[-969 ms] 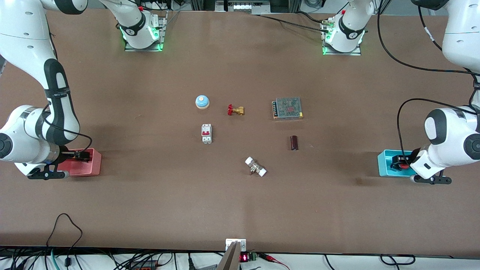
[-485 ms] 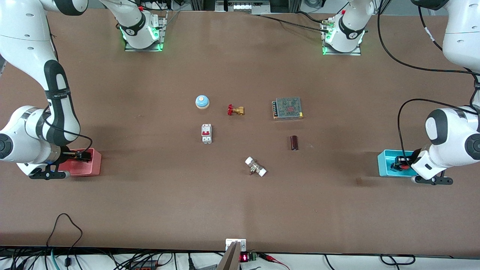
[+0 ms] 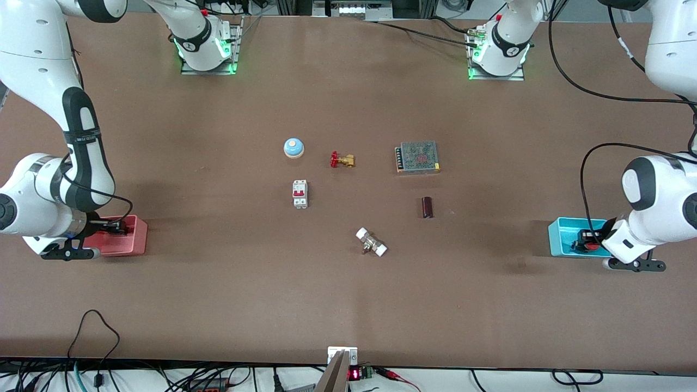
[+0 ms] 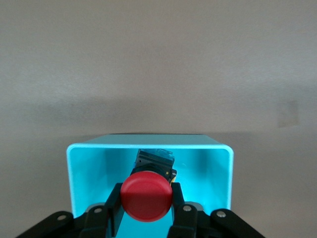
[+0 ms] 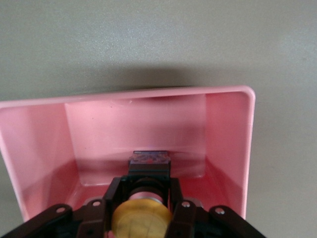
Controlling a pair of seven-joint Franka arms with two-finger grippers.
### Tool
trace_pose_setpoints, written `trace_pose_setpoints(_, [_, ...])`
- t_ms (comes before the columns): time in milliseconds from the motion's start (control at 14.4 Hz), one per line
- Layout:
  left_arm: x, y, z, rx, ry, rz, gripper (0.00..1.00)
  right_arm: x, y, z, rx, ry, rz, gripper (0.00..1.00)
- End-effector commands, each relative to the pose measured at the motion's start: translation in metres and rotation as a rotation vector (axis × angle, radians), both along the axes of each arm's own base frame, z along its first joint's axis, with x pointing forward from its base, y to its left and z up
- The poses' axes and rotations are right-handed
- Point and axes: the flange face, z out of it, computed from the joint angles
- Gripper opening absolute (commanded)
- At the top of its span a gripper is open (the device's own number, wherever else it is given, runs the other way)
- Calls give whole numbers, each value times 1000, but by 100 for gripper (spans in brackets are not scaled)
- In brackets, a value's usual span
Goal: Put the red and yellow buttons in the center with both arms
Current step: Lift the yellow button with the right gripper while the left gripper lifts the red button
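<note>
The red button [image 4: 146,195], with a round red cap on a black base, sits between the fingers of my left gripper [image 4: 146,210], which is shut on it inside the cyan bin [image 4: 148,141]. In the front view the left gripper [image 3: 588,239] and the red cap [image 3: 591,247] are at the cyan bin [image 3: 558,239] at the left arm's end. My right gripper [image 5: 143,206] is closing on the yellow button [image 5: 141,220] inside the pink bin [image 5: 129,95]. In the front view the right gripper [image 3: 111,227] is in the pink bin [image 3: 135,245]; the yellow button is hidden there.
On the brown tabletop's middle lie a blue dome bell [image 3: 293,147], a brass valve with a red handle [image 3: 342,160], a white circuit breaker [image 3: 299,194], a meshed power supply [image 3: 417,157], a dark cylinder [image 3: 427,207] and a white-ended fitting [image 3: 371,242].
The left gripper with the red button has shifted a little toward the left arm's end of the cyan bin. The right arm has barely moved.
</note>
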Motion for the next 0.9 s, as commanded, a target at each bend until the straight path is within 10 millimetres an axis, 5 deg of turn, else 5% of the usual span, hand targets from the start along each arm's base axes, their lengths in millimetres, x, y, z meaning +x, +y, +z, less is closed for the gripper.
trace_pose_setpoints(0, [-6,-15,53,40,13,-12,26,3,-6,3,18,-3,42,27])
trace_pose_setpoints(208, [-13,-37,89,58,48,-12,26,10,-5,34,20,-31,47,27])
trace_pose_setpoints(554, [-20,-110,116,43,77,36,27,20,16,151,36,-60,118,31])
trace_pose_setpoints(692, [-21,-143,115,23,76,80,27,22,60,176,57,-49,131,31])
trace_pose_setpoints(831, [-22,-177,107,8,80,126,27,25,106,172,57,-41,90,31])
